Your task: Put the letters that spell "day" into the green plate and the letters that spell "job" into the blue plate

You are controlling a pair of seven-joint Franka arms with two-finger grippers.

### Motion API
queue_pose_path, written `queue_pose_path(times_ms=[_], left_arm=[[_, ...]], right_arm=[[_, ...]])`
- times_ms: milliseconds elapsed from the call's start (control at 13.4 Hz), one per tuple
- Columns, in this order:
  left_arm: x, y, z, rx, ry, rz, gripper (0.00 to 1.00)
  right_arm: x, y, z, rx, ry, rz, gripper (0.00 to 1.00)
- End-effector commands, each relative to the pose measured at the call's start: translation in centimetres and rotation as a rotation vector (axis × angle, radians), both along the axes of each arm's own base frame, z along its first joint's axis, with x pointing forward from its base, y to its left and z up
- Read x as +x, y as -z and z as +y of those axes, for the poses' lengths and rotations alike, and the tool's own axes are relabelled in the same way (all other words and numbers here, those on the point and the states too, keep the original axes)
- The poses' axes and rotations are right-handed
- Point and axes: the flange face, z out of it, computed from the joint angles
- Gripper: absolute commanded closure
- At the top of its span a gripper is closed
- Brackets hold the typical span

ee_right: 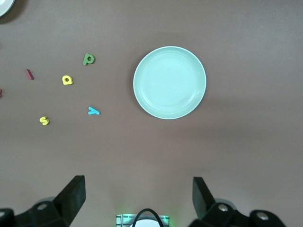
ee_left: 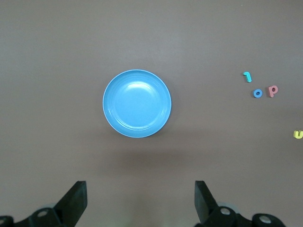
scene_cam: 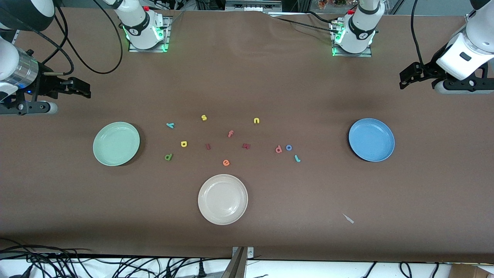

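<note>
Seen from the front view as a clock face, my two arms wait above the brown table (scene_cam: 247, 77), both hands empty.

My left gripper (scene_cam: 403, 79) hangs over bare table at about two o'clock from the blue plate (scene_cam: 371, 139), its fingers (ee_left: 75, 196) spread wide apart and touching nothing. My right gripper (scene_cam: 83, 88) hangs over bare table at about eleven o'clock from the green plate (scene_cam: 115, 143), its fingers (ee_right: 73, 194) just as wide and holding nothing.

Three plates lie on the table, all empty: the green plate at nine o'clock, toward my right arm's end, the blue plate at three o'clock, toward my left arm's end, and a cream plate (scene_cam: 222, 199) at six o'clock, nearest the front camera.

Twelve foam letters lie scattered between the plates, none on any plate.
- The three for "day" sit just off the green plate's three o'clock side: the green "d" (scene_cam: 168, 156), the yellow "a" (scene_cam: 183, 144) and the teal "y" (scene_cam: 170, 124).
- The three for "job" cluster at the blue plate's nine o'clock, well apart from it: the salmon "b" (scene_cam: 278, 149) just beside the blue "o" (scene_cam: 288, 147), with the teal "j" (scene_cam: 297, 158) at the ring's five o'clock.
- The six others fill the middle: a yellow "s" (scene_cam: 204, 117), a yellow "n" (scene_cam: 256, 121), a salmon "f" (scene_cam: 230, 133), a red stroke-shaped letter (scene_cam: 208, 146), a red "m" (scene_cam: 246, 145) and an orange "e" (scene_cam: 226, 162).

One pale scrap (scene_cam: 348, 218) lies at the blue plate's six o'clock.
</note>
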Motion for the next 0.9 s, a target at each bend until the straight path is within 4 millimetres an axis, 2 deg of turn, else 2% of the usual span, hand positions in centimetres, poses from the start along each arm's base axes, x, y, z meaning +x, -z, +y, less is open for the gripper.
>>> queue_pose_path(times_ms=[0, 821], left_arm=[[-0.17, -0.03, 0.05, -0.033, -0.012, -0.008, 0.00], [-0.17, -0.03, 0.05, -0.033, -0.012, -0.008, 0.00]], right_arm=[[-0.10, -0.27, -0.11, 0.000, 0.005, 0.000, 0.00], [-0.09, -0.34, -0.19, 0.003, -0.010, -0.001, 0.00]])
